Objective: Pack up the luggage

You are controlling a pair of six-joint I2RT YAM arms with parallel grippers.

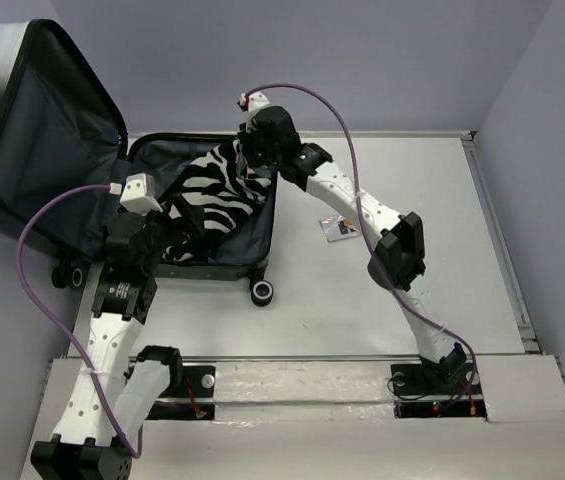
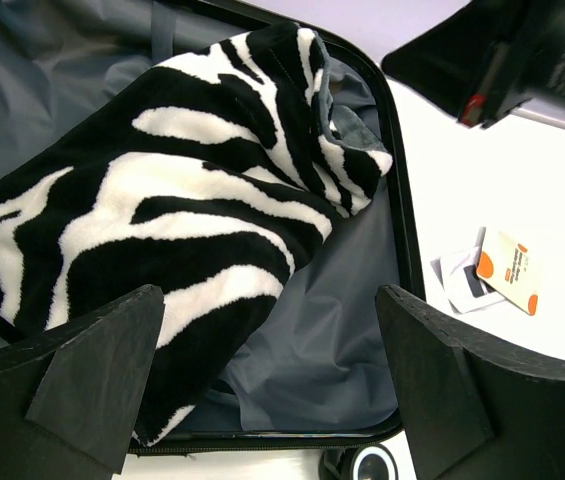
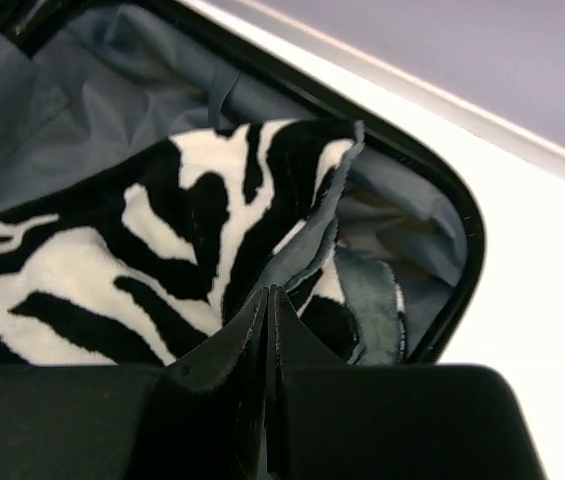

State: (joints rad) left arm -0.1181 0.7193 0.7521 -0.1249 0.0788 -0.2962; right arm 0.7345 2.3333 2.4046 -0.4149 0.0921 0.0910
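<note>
luggage lies open in the upper left of the top view. Its base is flat on the table and the lid is propped up toward the left edge. A zebra-print blanket sits in the base, bunched rather than flat. In the right wrist view its upper-right corner stands up against the wall, just under the rim.

Right end effector is over that corner, fingers pressed together. We can't tell whether a fold is pinched between them. Left end effector hovers over the lower edge of the base, spread wide, holding nothing.

We read the step as tucking the blanket in so the lid can shut. To do it well:
- Push the raised corner down and toward the centre of the base, not along the wall, so no fabric crosses the rim.
- Left should flatten the mound at lower left, or take the thick fold there. The fleece looks compressible, so a deep bite should be fine.
- Keep clear of the wheel.

An orange-and-white card lies on the table right of the luggage, apart from it.
</note>
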